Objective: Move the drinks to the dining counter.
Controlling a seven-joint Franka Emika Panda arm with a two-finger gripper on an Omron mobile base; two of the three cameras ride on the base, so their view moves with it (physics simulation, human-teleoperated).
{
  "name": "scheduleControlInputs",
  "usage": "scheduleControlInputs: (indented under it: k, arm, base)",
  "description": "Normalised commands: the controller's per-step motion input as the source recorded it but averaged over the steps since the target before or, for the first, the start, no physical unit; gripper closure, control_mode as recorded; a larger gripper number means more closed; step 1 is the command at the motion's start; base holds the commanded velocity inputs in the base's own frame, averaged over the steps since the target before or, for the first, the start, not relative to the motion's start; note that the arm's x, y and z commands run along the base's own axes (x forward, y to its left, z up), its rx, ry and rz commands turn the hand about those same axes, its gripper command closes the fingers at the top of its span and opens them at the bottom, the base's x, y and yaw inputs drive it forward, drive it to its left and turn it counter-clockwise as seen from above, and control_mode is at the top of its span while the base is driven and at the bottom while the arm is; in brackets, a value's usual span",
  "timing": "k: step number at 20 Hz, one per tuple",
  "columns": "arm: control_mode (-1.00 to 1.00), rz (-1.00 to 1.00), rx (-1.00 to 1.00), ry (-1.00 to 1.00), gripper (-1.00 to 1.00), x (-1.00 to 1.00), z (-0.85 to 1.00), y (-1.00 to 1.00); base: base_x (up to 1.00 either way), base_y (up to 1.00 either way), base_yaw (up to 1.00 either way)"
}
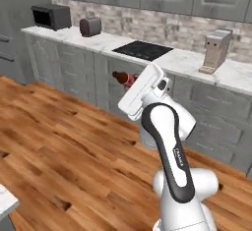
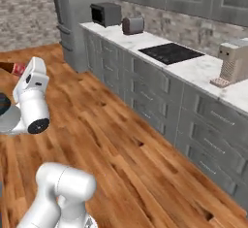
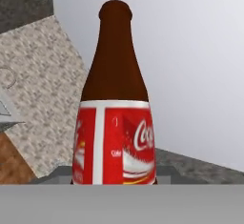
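My gripper (image 1: 129, 81) is clamped around the bottle (image 3: 114, 118), neck pointing out ahead of my fingers, lifted for carrying.

Arm raised, pincer (image 1: 129, 81) clamped on bottle (image 1: 123, 78)

dark brown bottle (image 3: 116, 104) with red label, seemingly tilted sideways above the floor.
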Motion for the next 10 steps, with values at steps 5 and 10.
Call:
scheduleControlInputs:
  k: [5,10]
  arm:
    - [1.0,0.0,0.0,0.0,1.0,0.0,0.0,0.0]
    - [1.0,0.0,0.0,0.0,1.0,0.0,0.0,0.0]
  base:
    - [-0.05,0.0,1.0]
    - [-0.06,0.0,0.99]
